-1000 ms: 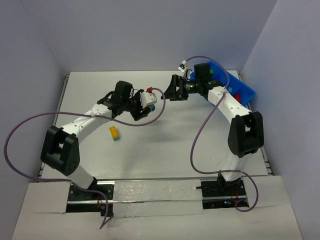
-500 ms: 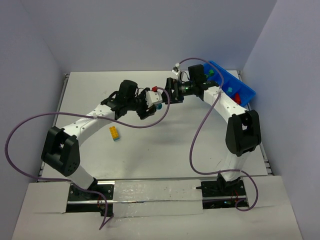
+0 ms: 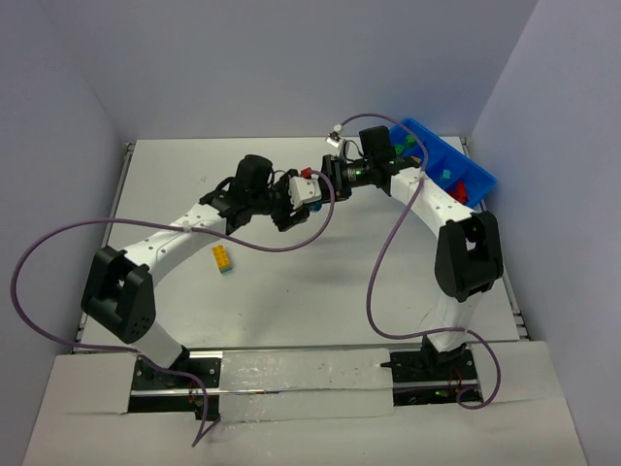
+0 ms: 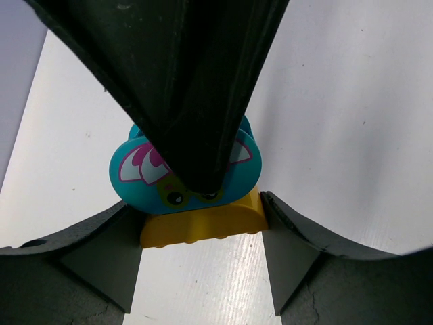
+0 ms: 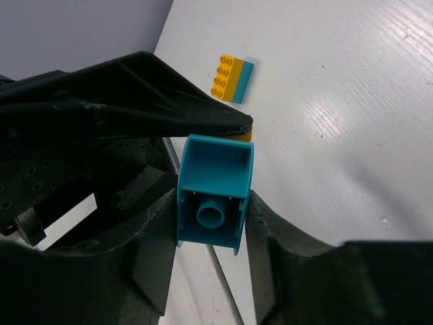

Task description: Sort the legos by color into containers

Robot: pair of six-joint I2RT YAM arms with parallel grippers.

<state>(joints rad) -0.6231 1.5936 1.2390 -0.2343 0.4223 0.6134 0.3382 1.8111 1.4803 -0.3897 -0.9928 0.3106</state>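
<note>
Above mid-table, left gripper point(image 4: 200, 215) clamping yellow brick point(image 4: 203, 230), right gripper point(image 5: 211, 218) clamping teal face-printed brick point(image 5: 215, 169) stacked on it

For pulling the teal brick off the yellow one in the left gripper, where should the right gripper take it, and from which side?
Grip the teal brick across its two flat side walls, coming from its hollow end, opposite the left gripper. The yellow brick occupies the far end; the right gripper has its fingers against those walls.

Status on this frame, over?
Left fingers clamped on yellow brick. Right fingers closed on teal brick stacked on it, above the table. Loose yellow-teal pair lies apart, nothing blocking.
</note>
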